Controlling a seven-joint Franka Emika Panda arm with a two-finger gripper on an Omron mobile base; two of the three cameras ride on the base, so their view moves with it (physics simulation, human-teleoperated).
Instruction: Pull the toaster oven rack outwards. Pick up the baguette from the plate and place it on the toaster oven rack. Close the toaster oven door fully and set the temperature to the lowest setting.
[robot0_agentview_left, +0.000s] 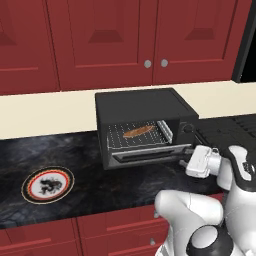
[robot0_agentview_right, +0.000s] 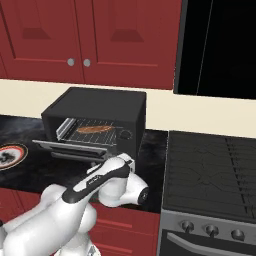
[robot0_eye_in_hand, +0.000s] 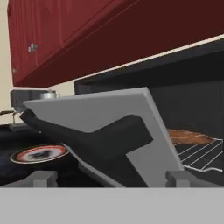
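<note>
Red cabinets (robot0_agentview_left: 105, 40) with round silver knobs (robot0_agentview_left: 148, 63) are hanging high above and beyond the end effector (robot0_agentview_left: 186, 161). A cream wall strip (robot0_agentview_left: 45, 112) is running under them. The dark marbled table (robot0_agentview_left: 85, 170) is spreading below and left of it. A black stovetop (robot0_agentview_right: 215, 170) with grey knobs (robot0_agentview_right: 211, 230) is sitting to its right, a tall black panel (robot0_agentview_right: 220, 47) rising behind that.

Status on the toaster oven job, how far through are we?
Done: the small brown baguette lies on the silver wire rack inside the black toaster oven; the white red-rimmed plate is bare. In hand: the grey door is part open, its dark handle right ahead of the open fingers. Left: shut the door fully, set the temperature lowest.
</note>
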